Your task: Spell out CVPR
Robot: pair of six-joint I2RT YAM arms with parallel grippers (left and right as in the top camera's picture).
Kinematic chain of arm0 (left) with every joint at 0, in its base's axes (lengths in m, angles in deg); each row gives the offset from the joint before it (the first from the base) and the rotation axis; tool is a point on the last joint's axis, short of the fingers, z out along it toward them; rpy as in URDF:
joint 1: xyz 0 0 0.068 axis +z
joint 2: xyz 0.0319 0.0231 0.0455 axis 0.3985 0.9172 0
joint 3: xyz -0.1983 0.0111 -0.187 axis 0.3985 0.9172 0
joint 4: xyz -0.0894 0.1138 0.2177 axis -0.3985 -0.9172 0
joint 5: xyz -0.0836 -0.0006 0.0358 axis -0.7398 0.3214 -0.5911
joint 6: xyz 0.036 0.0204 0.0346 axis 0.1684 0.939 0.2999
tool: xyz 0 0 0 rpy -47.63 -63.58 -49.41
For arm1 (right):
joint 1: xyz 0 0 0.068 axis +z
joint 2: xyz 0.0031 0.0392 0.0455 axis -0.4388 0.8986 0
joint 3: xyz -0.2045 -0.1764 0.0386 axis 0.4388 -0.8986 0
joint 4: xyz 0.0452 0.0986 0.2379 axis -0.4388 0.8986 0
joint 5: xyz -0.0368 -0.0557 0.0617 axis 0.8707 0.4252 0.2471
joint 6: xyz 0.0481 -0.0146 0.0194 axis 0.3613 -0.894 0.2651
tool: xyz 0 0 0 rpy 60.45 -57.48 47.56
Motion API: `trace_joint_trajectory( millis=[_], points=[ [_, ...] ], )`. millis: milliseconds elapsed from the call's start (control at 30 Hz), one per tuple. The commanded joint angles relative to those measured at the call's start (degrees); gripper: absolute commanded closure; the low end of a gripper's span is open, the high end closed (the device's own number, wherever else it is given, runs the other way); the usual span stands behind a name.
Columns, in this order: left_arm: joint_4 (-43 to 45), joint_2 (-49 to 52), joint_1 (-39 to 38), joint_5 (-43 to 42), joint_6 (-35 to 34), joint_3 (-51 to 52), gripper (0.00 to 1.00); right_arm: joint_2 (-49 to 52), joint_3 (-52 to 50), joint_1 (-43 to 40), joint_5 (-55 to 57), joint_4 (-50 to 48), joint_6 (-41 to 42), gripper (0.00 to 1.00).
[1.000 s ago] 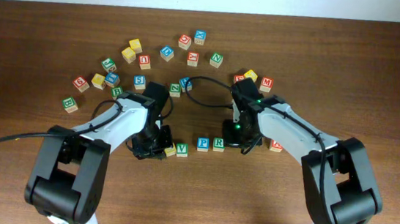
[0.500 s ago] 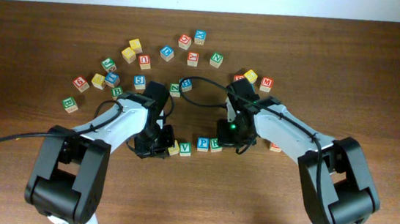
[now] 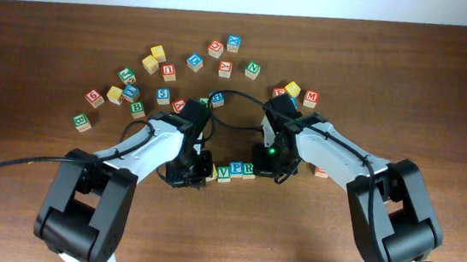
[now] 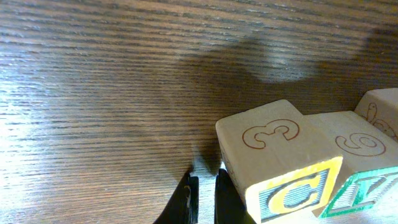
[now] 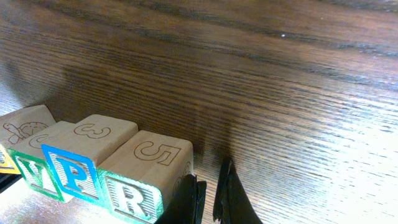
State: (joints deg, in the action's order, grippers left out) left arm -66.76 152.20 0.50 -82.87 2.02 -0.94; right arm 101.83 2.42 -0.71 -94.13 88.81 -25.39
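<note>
Both arms have closed in since the earlier overhead frames, and the four cubes that stood with gaps between them are now pressed into one tight row between the grippers. The left gripper [image 4: 204,186] has its dark fingers drawn nearly together, with only a thin slit and nothing in it. The C block [image 4: 280,163] sits just beside its tip, a pale wooden cube with sharp edges, an engraved 3 on top and a yellow-framed C on its face. Whether finger and block touch cannot be told. Next along is the V block [image 4: 357,158], green-framed and cut off by the picture edge. The right gripper [image 5: 208,186] is likewise pinched to a narrow gap and empty, with the R block [image 5: 140,177] just beside it, a 5 engraved on top, and the blue-framed P block [image 5: 84,155] farther off. The bench [image 4: 93,74] is dark brown wood with fine straight grain and a soft sheen. Overhead, both sets of fingertips are hidden under the wrists. The loose blocks [image 3: 195,60] lie scattered well beyond the grippers, their letters mostly too small to read.
</note>
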Motion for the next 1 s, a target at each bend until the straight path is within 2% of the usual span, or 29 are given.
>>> trace_joint_trajectory(
  millis=[0, 67, 167, 233, 433, 633, 767, 867, 967],
  points=[
    [1.42, 1.88, -0.76, 4.98, 0.98, 1.62, 0.96, 0.94, -0.35, 0.66, -0.76, -0.17, -0.09, 0.96],
    [1.01, 1.86, -0.57, 8.52, 2.78, 1.42, 1.00, 0.94, -0.35, 0.66, -0.76, 0.04, -0.07, 0.96],
    [0.52, 1.86, -0.33, 7.08, 3.78, 0.61, 0.99, 0.94, -0.35, 0.68, -0.85, 0.33, 1.31, 0.96],
    [0.66, 1.86, -0.33, 6.14, 7.45, 0.28, 1.00, 0.94, -0.35, 0.66, -0.81, 0.28, 2.29, 0.96],
    [2.40, 1.86, 0.55, 9.60, 7.39, 0.09, 1.00, 0.94, -0.35, 0.66, -0.79, 0.90, 2.27, 0.96],
    [-9.77, 1.86, 0.92, 14.67, 7.34, -8.09, 1.00, 0.94, -0.35, 0.66, -0.42, 0.90, 2.29, 0.95],
    [-15.87, 0.98, -0.39, 8.94, 7.34, -10.21, 1.00, 0.94, -0.35, 0.26, 2.84, 0.55, 5.31, 0.95],
    [-16.92, -1.57, -3.04, 4.15, 7.32, -10.19, 1.00, 0.94, -0.35, -2.27, 2.45, 0.24, 5.27, 0.95],
    [-17.18, -4.26, -7.76, 0.50, 4.31, -10.19, 1.00, 0.94, -0.33, -7.54, -3.65, 0.39, 2.80, 0.95]
  ],
)
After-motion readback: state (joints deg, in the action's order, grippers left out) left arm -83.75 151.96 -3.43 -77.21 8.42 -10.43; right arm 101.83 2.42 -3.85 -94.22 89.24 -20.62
